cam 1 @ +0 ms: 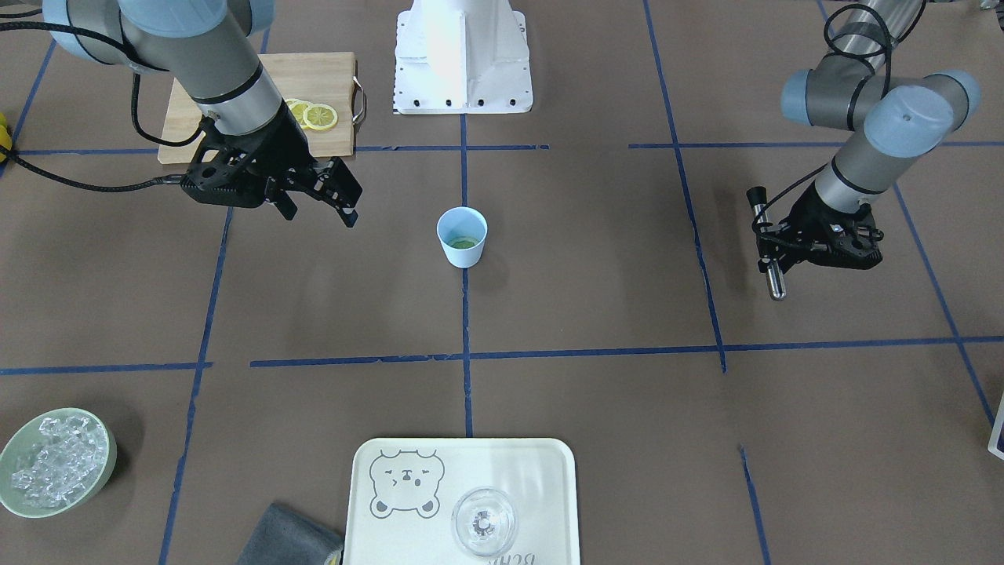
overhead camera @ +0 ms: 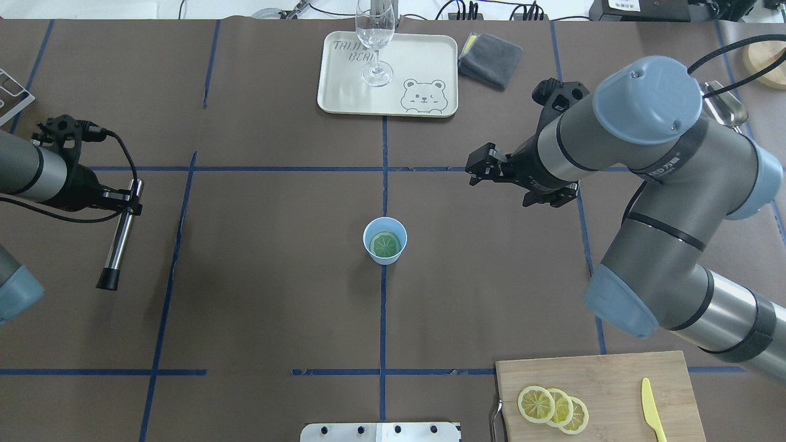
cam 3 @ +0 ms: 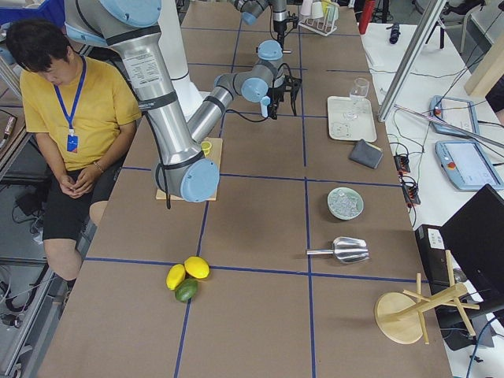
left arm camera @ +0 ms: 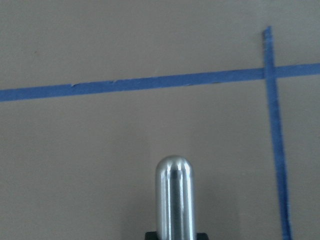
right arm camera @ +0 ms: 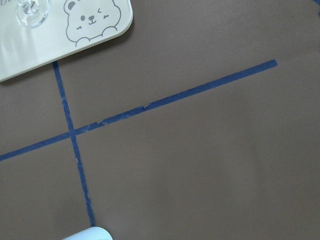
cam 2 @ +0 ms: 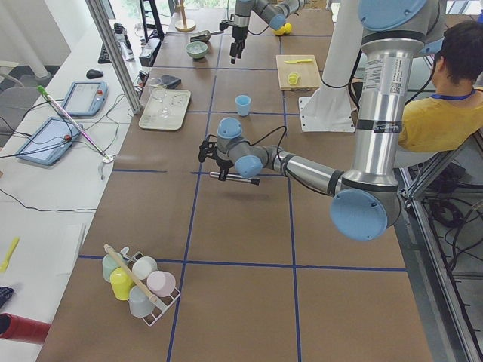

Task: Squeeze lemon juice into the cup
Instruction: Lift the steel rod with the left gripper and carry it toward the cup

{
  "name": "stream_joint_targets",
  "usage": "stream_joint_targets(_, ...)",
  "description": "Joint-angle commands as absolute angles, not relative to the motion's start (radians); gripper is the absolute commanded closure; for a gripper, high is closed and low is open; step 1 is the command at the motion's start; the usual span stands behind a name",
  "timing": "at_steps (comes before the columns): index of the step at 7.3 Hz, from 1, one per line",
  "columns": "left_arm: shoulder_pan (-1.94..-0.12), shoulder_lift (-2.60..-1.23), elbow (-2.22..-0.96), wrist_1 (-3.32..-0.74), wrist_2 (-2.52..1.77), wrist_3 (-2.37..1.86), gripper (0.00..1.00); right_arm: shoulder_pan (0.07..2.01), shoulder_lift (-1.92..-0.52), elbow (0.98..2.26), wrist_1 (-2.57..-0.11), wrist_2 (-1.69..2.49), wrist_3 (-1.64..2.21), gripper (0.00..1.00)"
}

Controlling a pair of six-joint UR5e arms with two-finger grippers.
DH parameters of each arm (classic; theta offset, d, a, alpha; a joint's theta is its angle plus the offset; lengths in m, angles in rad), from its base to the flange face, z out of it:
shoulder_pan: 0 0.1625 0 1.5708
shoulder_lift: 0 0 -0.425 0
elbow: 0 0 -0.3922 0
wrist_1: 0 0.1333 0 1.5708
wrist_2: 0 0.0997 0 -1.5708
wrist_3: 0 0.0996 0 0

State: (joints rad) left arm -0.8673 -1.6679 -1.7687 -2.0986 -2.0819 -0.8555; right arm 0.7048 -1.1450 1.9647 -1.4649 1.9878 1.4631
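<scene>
Risk, cup tipping: we judge the cup (overhead camera: 385, 240) the weak point. It looks light and stands free, so a push from the metal rod (overhead camera: 120, 239) that lands off-centre or catches the rim could knock it over.
Risk, no steadying: neither hand is at the cup, so nothing would stop it sliding under a sideways load.
Risk, poor squeeze: the slice is thin and lies flat, so we expect little juice unless the press comes straight down.
Risk, spare slices: three more slices (overhead camera: 552, 405) overlap on the cutting board (overhead camera: 614, 374). A grab there might lift two at once.
Lemon (overhead camera: 385, 244): one round slice lying flat on the bottom of the cup, well below the rim. It looks greenish through the blue walls, with a visible rind ring and segments.
Cup, place: upright on a blue tape line near the middle of the surface (overhead camera: 276, 276), with nothing touching it.
Left hand (overhead camera: 126, 202): clenched on the metal rod, which it holds nearly level above the surface, well apart from the cup.
Right hand (cam 1: 320, 205): released and empty. It hangs above the surface between the cutting board and the cup, touching neither.
</scene>
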Motion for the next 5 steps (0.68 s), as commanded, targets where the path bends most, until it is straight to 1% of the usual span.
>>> stream_joint_targets(1, -0.858, -1.817, -1.842, -2.042, -2.082, -0.853, 1.00, 0.707, -1.152, 1.967, -1.465, 1.997, 1.462, 0.00)
stream_joint_targets(2, -0.844, -1.904, -1.851, -2.040, -2.079, -0.857, 1.00, 0.710, -1.154, 1.967, -1.465, 1.997, 1.462, 0.00)
stream_joint_targets(3, -0.774, -1.934, -1.896, -2.043, -2.048, -0.851, 1.00, 0.719, -1.160, 1.968, -1.465, 1.999, 1.462, 0.00)
stream_joint_targets(4, -0.720, -2.036, -1.890, -2.048, -1.967, -0.850, 1.00, 0.747, -1.187, 1.977, -1.463, 2.020, 1.459, 0.00)
stream_joint_targets(5, -0.675, -2.084, -1.908, -2.058, -1.898, -0.850, 1.00, 0.787, -1.206, 1.977, -1.465, 2.058, 1.418, 0.00)
